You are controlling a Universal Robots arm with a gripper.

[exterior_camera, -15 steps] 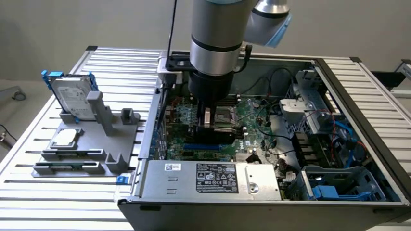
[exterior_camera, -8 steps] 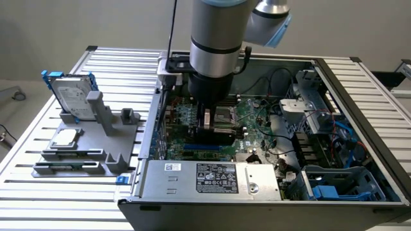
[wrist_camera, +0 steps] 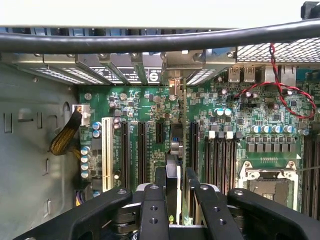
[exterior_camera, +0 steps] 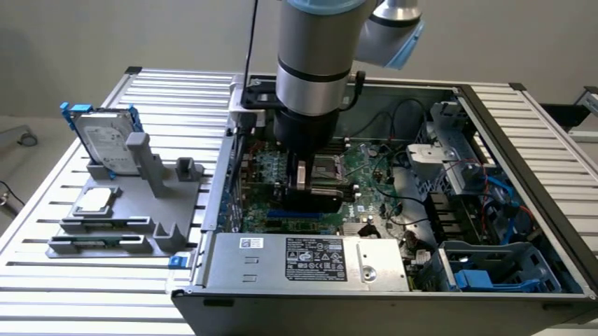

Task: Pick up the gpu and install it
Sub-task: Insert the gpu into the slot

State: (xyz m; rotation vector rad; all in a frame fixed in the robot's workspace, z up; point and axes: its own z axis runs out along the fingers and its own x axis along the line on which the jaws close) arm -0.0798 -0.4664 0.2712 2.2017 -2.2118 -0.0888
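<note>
Open computer case point(exterior_camera: 523, 150) sat on slatted table point(exterior_camera: 56, 294), motherboard point(wrist_camera: 135, 105) exposed. Gripper point(wrist_camera: 175, 174) was low over the expansion slots point(wrist_camera: 141, 150), fingers clamped on the gpu point(wrist_camera: 176, 142), held edge-on at a slot; seated or not, couldn't tell. Card judged light, stiff, fragile: best held by its edges, off the components.

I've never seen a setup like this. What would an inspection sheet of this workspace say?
Surface: slatted metal table, open computer case on it.
Job's things: gpu edge-on between the jaws, over the motherboard slots.
Clutter: hard drive upright in a grey fixture beside the case.
Grippers: gripper shut on the gpu, inside the case.
Cables: thick black cable by the wrist; red twisted wires over the motherboard.
Surroundings: pale wall behind.
</note>
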